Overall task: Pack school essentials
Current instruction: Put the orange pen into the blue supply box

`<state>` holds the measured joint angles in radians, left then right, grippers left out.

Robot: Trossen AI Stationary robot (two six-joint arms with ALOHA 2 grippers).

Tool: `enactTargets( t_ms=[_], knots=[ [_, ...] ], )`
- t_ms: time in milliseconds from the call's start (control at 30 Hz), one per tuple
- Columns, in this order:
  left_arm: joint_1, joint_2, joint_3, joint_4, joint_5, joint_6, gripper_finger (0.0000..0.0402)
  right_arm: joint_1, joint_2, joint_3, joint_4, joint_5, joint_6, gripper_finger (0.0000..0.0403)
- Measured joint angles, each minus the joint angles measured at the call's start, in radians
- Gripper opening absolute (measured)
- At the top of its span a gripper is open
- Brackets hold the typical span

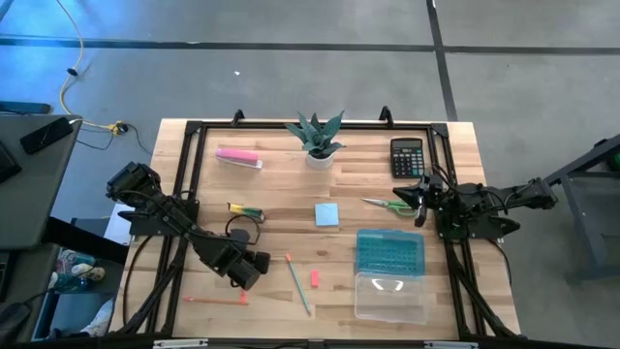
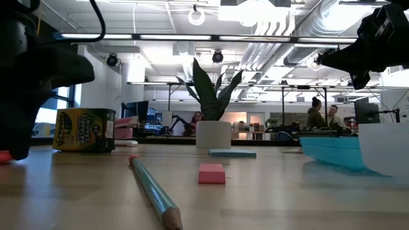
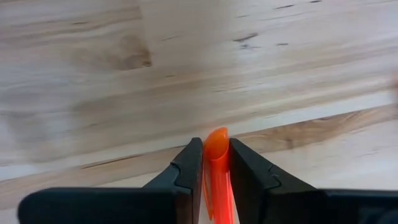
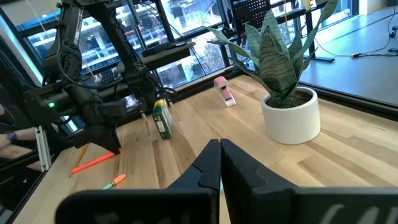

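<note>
Left tool (image 3: 216,163) clamped on a slim orange-red plastic pen (image 3: 217,168), low over the pale wooden tabletop (image 1: 291,184); long axis along the fingers. Open clear-lidded blue plastic case (image 1: 389,254) well to the right. Right tool (image 4: 220,157) shut, empty, beside the green-handled scissors (image 1: 389,205).

Light wooden table (image 1: 291,194) with black frame. Orange pen (image 3: 216,168) between black fingers (image 3: 186,171) of the left gripper (image 3: 216,163). Orange pencil. Teal-green pencil (image 2: 150,191), bare wood tip. Pink eraser (image 2: 211,173). Light blue notepad (image 1: 326,214). Green-handled scissors (image 1: 389,205). Black calculator (image 1: 407,156). Pink bar (image 1: 237,156). Yellow-green crayon box (image 2: 84,130). Plant (image 4: 277,43) with green banded leaves in a white pot (image 4: 291,115). Blue case (image 1: 389,252), clear lid.
</note>
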<state>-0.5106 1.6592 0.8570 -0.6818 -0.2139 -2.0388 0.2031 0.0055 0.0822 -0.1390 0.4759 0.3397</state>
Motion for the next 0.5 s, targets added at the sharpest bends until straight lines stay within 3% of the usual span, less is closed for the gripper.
enactTargets(
  t_ms=[267, 500],
  knots=[
    [0.0, -0.004, 0.001, 0.09, -0.037, 0.0, 0.0051, 0.0, 0.0, 0.0, 0.0, 0.0, 0.0, 0.0],
    [0.018, -0.071, 0.002, 0.143, -0.143, 0.025, 0.0051, 0.0, 0.0, 0.0, 0.0, 0.0, 0.0, 0.0]
  ],
)
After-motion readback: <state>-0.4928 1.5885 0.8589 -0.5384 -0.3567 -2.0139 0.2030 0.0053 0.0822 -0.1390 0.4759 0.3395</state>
